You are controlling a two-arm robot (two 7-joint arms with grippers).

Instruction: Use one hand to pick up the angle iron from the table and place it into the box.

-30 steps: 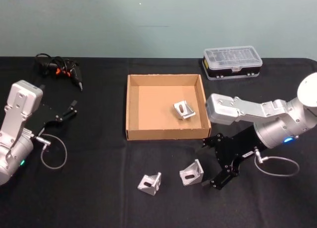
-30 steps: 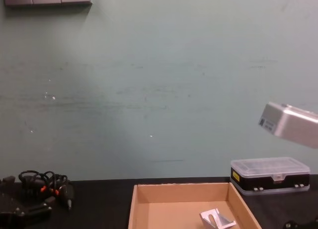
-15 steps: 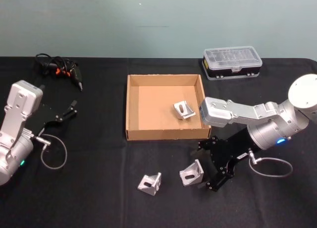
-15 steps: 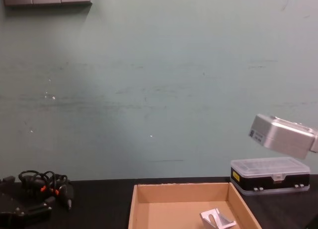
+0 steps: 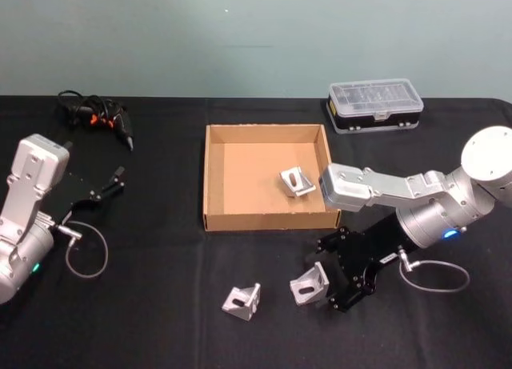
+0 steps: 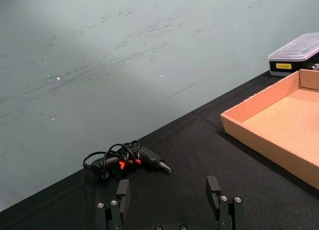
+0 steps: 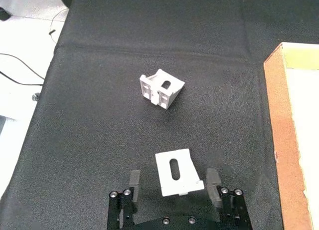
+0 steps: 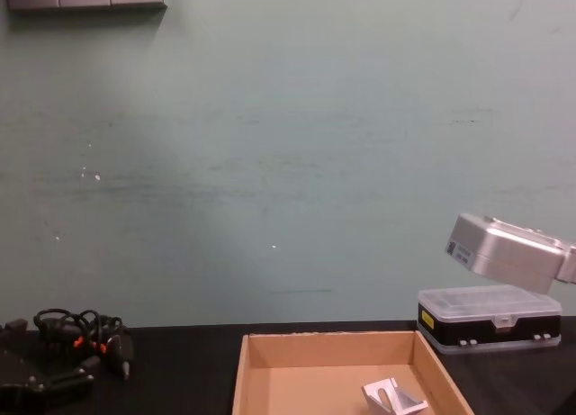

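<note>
on the matte black table [image 5: 160, 305], right gripper [image 5: 326, 274] straddles a slotted silver angle iron [image 5: 309, 284], left gripper [image 6: 168, 182] idle; both jaws apart

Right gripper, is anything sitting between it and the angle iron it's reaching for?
Nothing visible does. The right gripper is open, its fingers on either side of the nearer angle iron. The second angle iron lies apart, farther out on the table.

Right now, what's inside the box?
One angle iron lies in the box, near its right wall; the floor is otherwise bare. The strip behind the near wall is hidden.
</note>
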